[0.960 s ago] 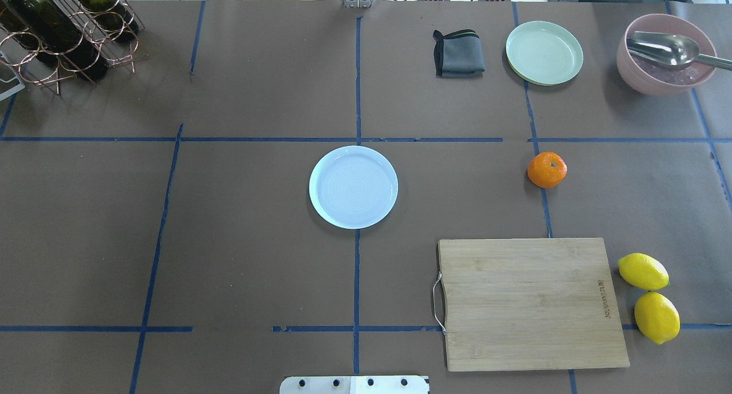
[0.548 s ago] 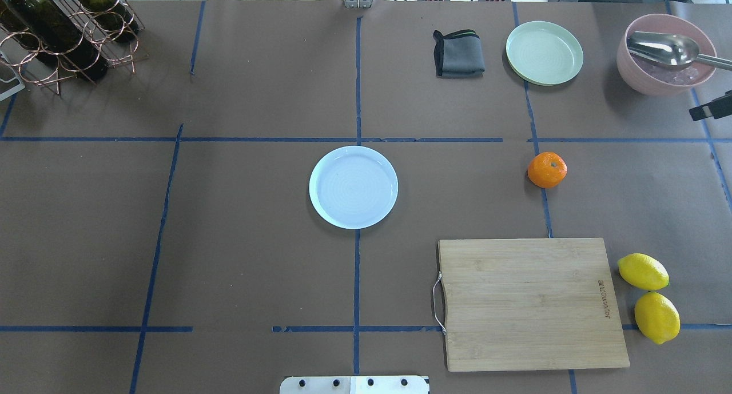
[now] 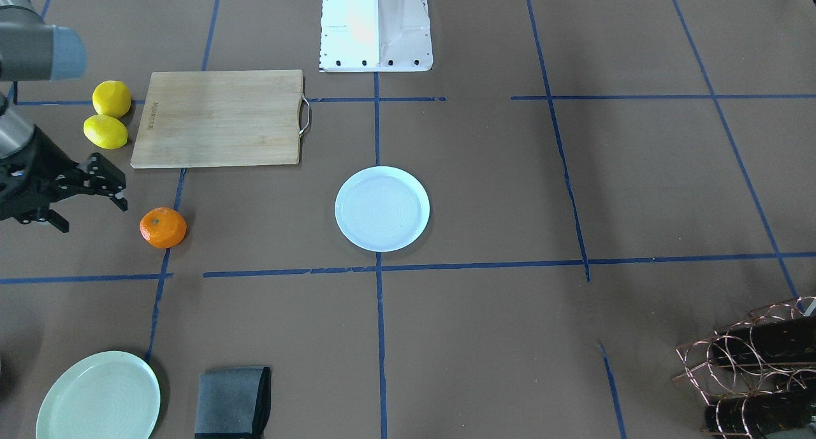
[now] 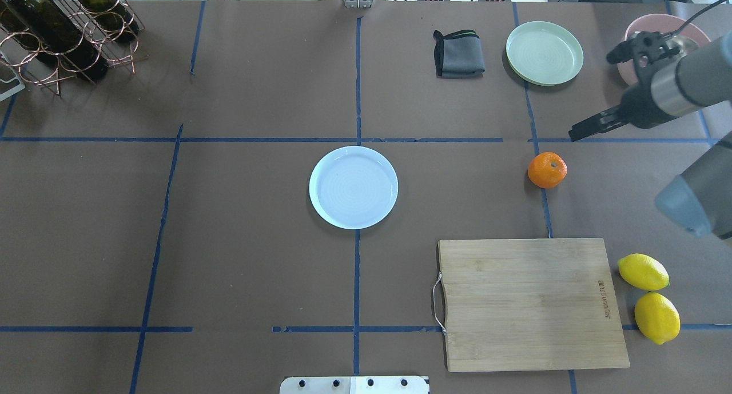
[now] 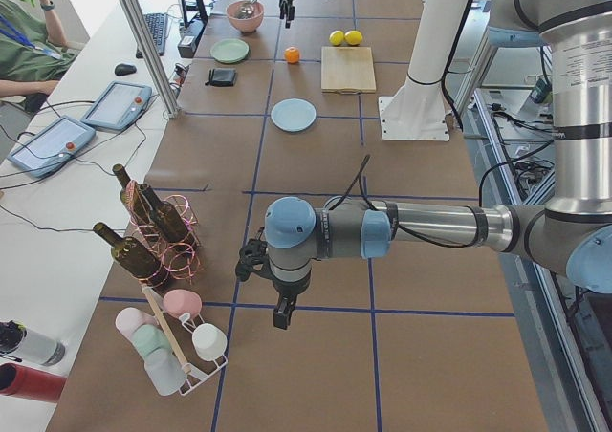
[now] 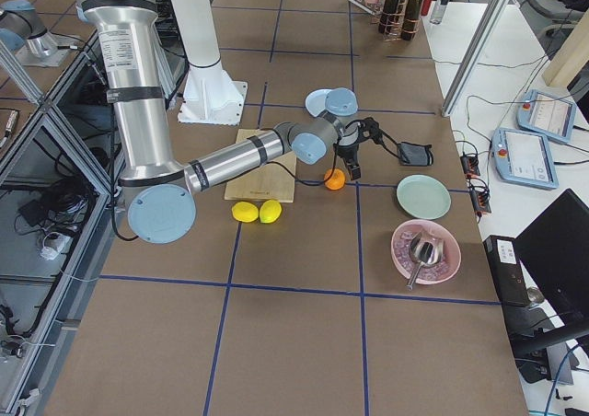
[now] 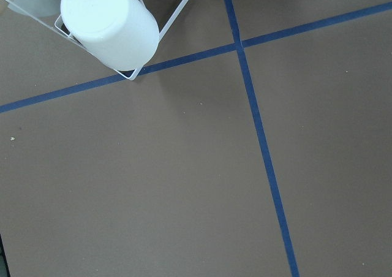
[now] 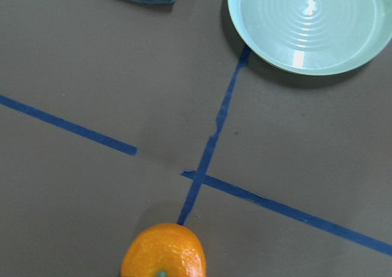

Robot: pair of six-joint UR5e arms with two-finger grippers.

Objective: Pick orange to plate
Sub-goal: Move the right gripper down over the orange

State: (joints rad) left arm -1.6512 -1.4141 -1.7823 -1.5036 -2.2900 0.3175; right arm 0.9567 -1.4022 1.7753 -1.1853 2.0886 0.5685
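The orange (image 4: 547,169) lies on the brown table, on a blue tape line to the right of the pale blue plate (image 4: 353,187), which holds nothing. In the front-facing view my right gripper (image 3: 92,215) hovers open and empty just left of the orange (image 3: 163,227); from overhead one fingertip (image 4: 573,135) shows beyond and to the right of the fruit. The right wrist view catches the orange (image 8: 163,254) at its bottom edge. My left gripper (image 5: 282,313) hangs far off by the cup rack; it is empty, but I cannot tell whether it is open or closed.
A wooden cutting board (image 4: 532,302) and two lemons (image 4: 643,271) lie nearer than the orange. A pale green plate (image 4: 544,52), a grey cloth (image 4: 458,54) and a pink bowl (image 6: 425,250) with a spoon sit behind it. A wine rack (image 4: 63,34) stands far left.
The right arm has swung in from the right edge of the overhead view toward the orange. Orange and plate have not moved.
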